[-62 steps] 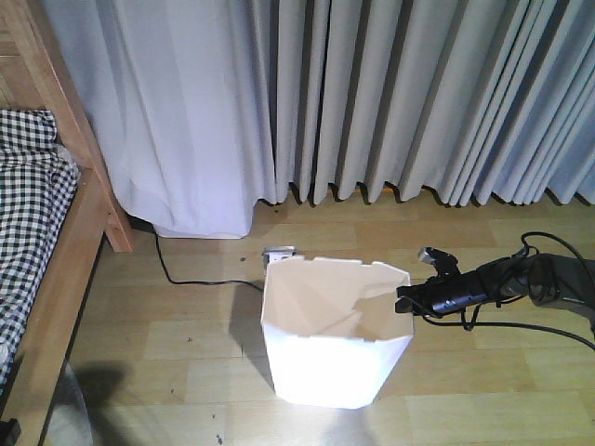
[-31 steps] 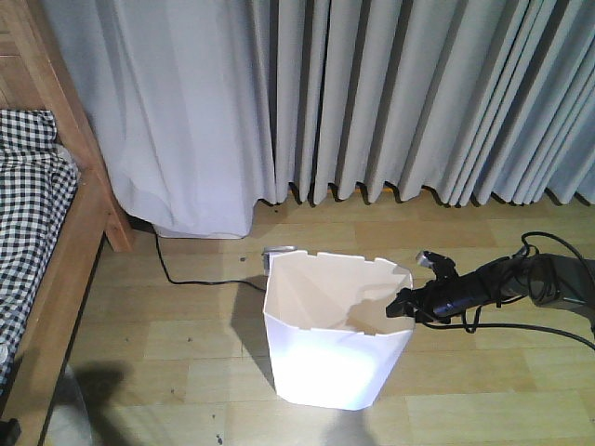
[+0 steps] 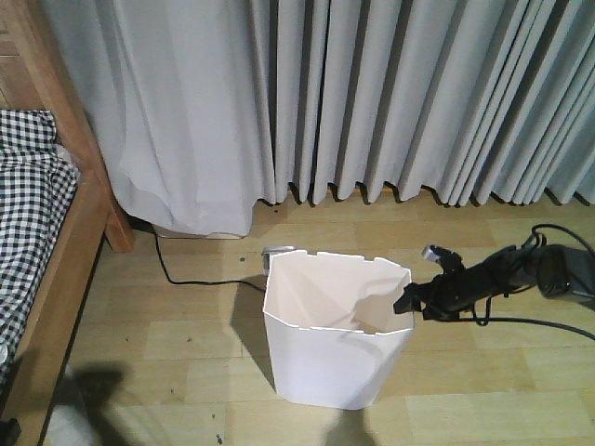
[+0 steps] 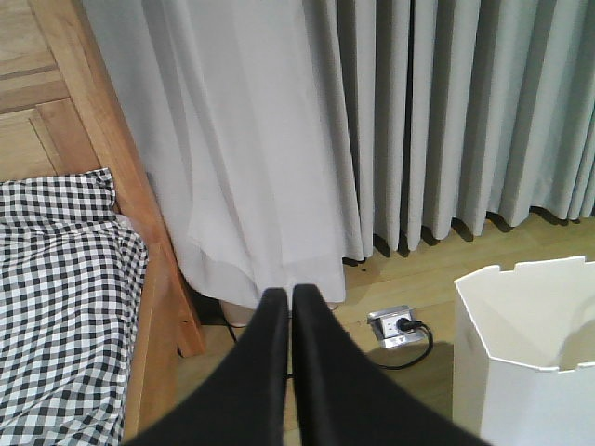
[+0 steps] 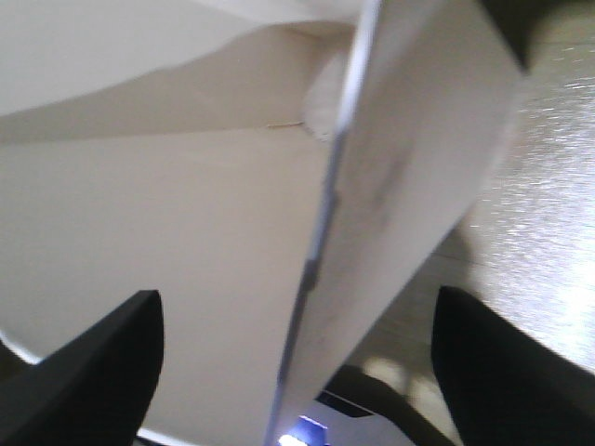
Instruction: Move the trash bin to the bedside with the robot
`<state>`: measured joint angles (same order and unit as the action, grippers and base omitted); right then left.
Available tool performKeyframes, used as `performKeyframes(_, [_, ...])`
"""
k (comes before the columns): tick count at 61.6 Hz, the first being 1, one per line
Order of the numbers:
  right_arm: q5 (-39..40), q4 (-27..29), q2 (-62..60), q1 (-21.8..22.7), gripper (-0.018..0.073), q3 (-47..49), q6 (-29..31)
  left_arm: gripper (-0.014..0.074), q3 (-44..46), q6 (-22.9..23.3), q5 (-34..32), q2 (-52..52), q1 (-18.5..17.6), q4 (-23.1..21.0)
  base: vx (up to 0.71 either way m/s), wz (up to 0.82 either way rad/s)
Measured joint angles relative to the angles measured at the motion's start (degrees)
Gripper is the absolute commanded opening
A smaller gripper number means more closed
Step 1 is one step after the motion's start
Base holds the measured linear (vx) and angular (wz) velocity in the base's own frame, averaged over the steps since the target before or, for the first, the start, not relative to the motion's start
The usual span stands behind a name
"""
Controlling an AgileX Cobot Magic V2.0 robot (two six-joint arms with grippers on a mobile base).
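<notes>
The right pincer (image 3: pixel 406 302) is spread, its two black fingers straddling the right wall of the white thin-walled plastic trash bin (image 3: pixel 335 358), not yet pinching it. The bin stands on the wooden floor, well right of the wooden-framed bed with checkered bedding (image 3: pixel 37 214). The left pincer (image 4: pixel 282 321) is pressed together, idle. I judge the thin wall may bend or slip out, tipping the bin when dragged.
</notes>
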<state>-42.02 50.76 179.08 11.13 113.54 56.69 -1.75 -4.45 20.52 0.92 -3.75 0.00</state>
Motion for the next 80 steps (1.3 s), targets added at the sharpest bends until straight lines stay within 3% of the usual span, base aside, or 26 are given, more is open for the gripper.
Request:
performKeyframes(9, [5.51, -3.03, -5.57, -0.28, 0.0568, -7.07, -1.23, -0.0007, 0.00, 0.00, 0.00, 0.00, 0.00, 0.00, 0.00, 0.00])
performKeyframes(23, [15.58, -2.90, -18.08, -0.92, 0.0568, -24.80, 0.89, -0.0007, 0.00, 0.00, 0.00, 0.00, 0.00, 0.00, 0.00, 0.00])
performKeyframes(41, [27.46, -3.87, -44.97, -3.28, 0.0568, -47.13, 3.37, -0.0007, 0.00, 0.00, 0.00, 0.00, 0.00, 0.00, 0.00, 0.00])
performKeyframes(58, [31.37, -3.96, -71.98, -3.32, 0.0568, -60.57, 3.82, -0.0007, 0.00, 0.00, 0.00, 0.00, 0.00, 0.00, 0.00, 0.00])
performKeyframes(80, [29.70, -4.14, -105.07, -3.32, 0.0568, -72.07, 3.99, -0.0007, 0.00, 0.00, 0.00, 0.00, 0.00, 0.00, 0.00, 0.00])
